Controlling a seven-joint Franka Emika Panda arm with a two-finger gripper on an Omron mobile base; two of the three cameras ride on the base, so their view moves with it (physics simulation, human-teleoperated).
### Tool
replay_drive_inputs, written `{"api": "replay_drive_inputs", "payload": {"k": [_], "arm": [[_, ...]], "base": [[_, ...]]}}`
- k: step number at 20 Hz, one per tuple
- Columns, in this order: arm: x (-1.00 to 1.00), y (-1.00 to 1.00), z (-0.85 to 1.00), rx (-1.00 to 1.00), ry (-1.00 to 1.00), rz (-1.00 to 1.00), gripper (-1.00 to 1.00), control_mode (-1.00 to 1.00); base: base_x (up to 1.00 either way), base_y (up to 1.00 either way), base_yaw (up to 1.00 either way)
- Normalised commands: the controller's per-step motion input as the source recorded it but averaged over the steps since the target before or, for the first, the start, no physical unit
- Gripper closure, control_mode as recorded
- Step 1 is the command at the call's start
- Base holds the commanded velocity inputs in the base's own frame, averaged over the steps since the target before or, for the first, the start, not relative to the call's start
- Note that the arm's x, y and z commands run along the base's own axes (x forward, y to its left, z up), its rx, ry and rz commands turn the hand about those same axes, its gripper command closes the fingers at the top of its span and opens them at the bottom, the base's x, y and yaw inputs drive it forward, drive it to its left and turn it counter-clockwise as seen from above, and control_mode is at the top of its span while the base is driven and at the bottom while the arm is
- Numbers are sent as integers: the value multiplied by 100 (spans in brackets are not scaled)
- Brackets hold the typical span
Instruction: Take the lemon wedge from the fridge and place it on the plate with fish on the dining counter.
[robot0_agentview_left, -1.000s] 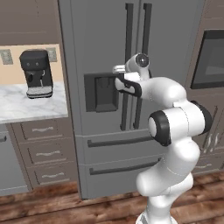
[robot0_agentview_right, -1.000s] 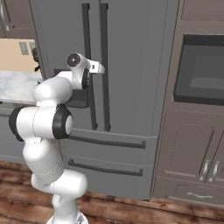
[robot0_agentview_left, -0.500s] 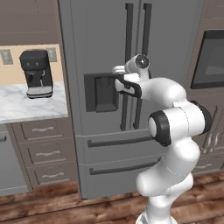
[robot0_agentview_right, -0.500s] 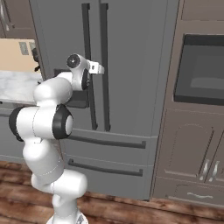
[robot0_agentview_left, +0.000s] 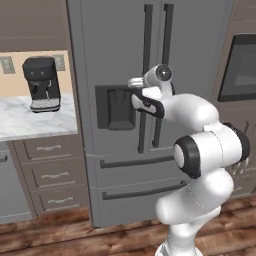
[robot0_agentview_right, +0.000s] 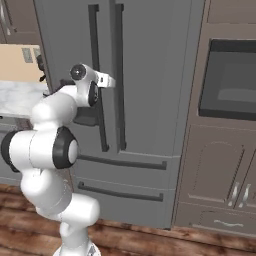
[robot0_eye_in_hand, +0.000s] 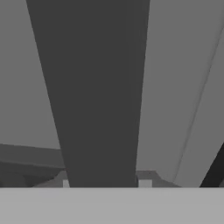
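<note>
Left fridge (robot0_agentview_left: 120, 60) door slightly open, right door shut; end effector (robot0_eye_in_hand: 105, 183) clamped on left handle (robot0_eye_in_hand: 94, 87).

Arm stood upright, folded at the elbow, forearm reaching forward and level at mid height. Wrist was turned so the gripper (robot0_agentview_left: 141, 95) pointed straight ahead. Jaws were part closed, one either side of a dark vertical handle (robot0_eye_in_hand: 94, 96), which sat between the fingertips.
</note>
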Motion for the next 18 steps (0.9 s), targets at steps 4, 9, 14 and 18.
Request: {"api": "replay_drive_inputs", "payload": {"k": [4, 9, 14, 18], "arm": [[-82, 4, 2, 3, 0, 0, 100, -100], [-70, 32, 9, 0, 0, -2, 100, -100], [-41, 81, 5, -1, 0, -13, 100, -100], [-26, 100, 0, -7, -1, -24, 100, -100]], "base": [[0, 0, 0], [0, 0, 0], [0, 0, 0], [0, 0, 0]]}}
